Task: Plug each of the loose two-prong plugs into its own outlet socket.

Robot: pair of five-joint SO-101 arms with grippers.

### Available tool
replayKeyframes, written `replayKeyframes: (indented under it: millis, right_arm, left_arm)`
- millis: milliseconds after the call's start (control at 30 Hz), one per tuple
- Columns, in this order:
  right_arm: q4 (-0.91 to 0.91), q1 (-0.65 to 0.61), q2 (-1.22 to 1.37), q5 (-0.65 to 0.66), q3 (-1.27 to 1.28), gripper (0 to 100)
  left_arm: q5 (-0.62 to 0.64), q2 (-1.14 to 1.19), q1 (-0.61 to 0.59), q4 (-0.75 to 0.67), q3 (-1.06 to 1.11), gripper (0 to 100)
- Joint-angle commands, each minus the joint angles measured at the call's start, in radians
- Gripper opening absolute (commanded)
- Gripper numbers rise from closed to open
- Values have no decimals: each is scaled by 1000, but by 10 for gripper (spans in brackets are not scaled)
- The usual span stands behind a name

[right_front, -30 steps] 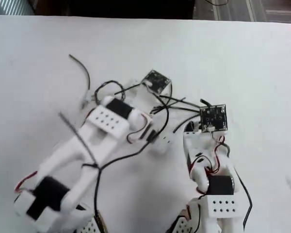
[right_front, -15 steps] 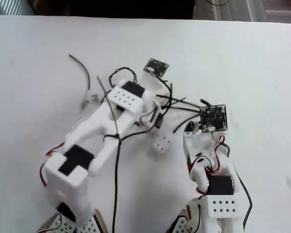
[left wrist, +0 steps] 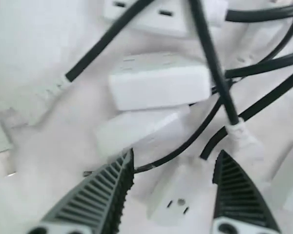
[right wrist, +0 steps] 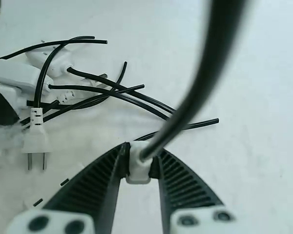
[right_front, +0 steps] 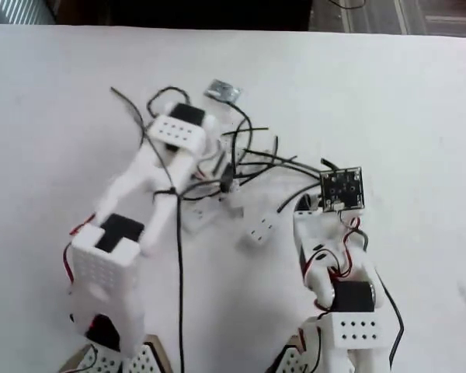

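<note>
In the left wrist view my left gripper (left wrist: 175, 156) is open over a heap of white outlet sockets and black cords. One socket (left wrist: 173, 202) lies between its fingers, and two white blocks (left wrist: 158, 85) lie just beyond. A white plug (left wrist: 244, 139) on a black cord rests by one fingertip. My right gripper (right wrist: 138, 152) is shut on a white plug (right wrist: 138, 165) whose black cord runs up past the camera. A loose two-prong plug (right wrist: 35, 141) lies on the table farther off. From above, the left arm (right_front: 167, 151) stretches over the cord tangle (right_front: 241, 159), and the right gripper (right_front: 301, 206) sits near a socket (right_front: 260, 228).
The white table (right_front: 388, 101) has free room at the right and at the back. A stray black cord (right_front: 128, 105) curls at the back left. Both arm bases stand at the front edge.
The left arm has swung back and to the left over the cord tangle, and the cords and sockets under it have stayed in place. The right arm has kept still with its plug.
</note>
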Motion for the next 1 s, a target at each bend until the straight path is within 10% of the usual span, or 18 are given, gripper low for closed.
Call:
replayKeyframes:
  millis: [0,400,967]
  right_arm:
    - [-13,1,-8,-8,-51,18]
    - [-25,139,-15,-8,-72,18]
    - [-24,242,-10,-78,-107,20]
  left_arm:
    - [-69,-7,-53,115,-138,246]
    - [-15,-7,197,351,-296,196]
    - [83,-4,449,95,8,197]
